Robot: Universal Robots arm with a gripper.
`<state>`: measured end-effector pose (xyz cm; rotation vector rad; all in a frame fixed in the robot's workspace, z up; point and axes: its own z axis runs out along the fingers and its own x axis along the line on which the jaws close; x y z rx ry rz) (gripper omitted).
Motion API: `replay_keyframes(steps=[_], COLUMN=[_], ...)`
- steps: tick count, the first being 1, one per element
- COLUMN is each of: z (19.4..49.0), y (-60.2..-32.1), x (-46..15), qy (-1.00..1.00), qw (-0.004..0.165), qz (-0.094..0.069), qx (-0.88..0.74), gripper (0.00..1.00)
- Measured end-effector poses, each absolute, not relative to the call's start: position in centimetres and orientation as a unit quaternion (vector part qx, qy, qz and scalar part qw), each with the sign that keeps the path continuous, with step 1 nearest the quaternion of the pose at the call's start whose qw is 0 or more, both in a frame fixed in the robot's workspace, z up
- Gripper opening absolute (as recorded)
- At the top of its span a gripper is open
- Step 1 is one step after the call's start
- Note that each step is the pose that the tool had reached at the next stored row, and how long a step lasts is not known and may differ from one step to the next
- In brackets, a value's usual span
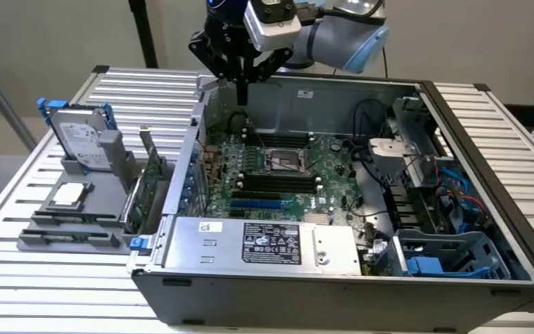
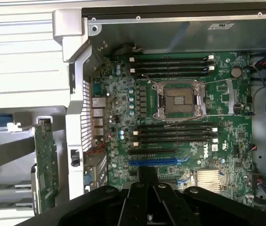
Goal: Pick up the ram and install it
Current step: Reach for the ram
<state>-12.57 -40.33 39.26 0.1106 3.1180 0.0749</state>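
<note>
My gripper [image 1: 242, 96] hangs over the motherboard in the open computer case [image 1: 452, 111], on the exterior view's left. Its dark fingers are pressed together with nothing between them. In the wrist view the gripper [image 2: 147, 173] shows just below the blue slot [image 2: 152, 162] on the motherboard [image 2: 227, 155]. Black memory slots [image 2: 175, 134] lie on both sides of the processor socket [image 2: 180, 100]. Green boards [image 1: 147, 191] stand on edge in a grey holder outside the case wall. I cannot tell the ram apart from the bigger card [image 2: 46, 165] there.
The grey holder [image 1: 72, 233] on the slatted table also carries a hard drive [image 1: 80, 142] and a square silver processor [image 1: 69, 195]. Inside the case are the power supply [image 1: 267, 243], cables and a blue drive cage [image 1: 448, 257] at the exterior view's right.
</note>
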Motion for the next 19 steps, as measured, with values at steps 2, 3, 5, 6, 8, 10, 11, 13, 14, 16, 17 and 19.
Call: replay_keyframes(steps=[2, 3, 5, 6, 8, 10, 11, 13, 14, 16, 17, 19], z=[39.3, 39.3, 39.3, 39.3, 39.3, 39.3, 39.2, 39.2, 39.2, 39.2, 39.2, 39.2], y=[-40.7, -40.8, -41.1, -41.2, -41.5, -41.7, -41.8, -42.1, -42.2, -42.5, -42.6, -42.8], x=[-13.2, -13.6, -14.5, -15.0, -15.9, -16.8, -17.3, -18.1, -18.6, -19.5, -20.0, -20.9], qy=[0.999, 0.999, 0.999, 0.999, 0.999, 0.999, 0.999, 0.999, 0.999, 0.999, 0.999, 0.999], qw=[0.01, 0.01, 0.01, 0.01, 0.01, 0.01, 0.01, 0.01, 0.01, 0.01, 0.01, 0.01], qz=[0.024, 0.024, 0.024, 0.024, 0.024, 0.024, 0.024, 0.024, 0.024, 0.024, 0.024, 0.024], qx=[0.035, 0.035, 0.035, 0.035, 0.035, 0.035, 0.035, 0.035, 0.035, 0.035, 0.035, 0.035], gripper=[0.0, 0.0, 0.0, 0.0, 0.0, 0.0, 0.0, 0.0, 0.0, 0.0, 0.0, 0.0])
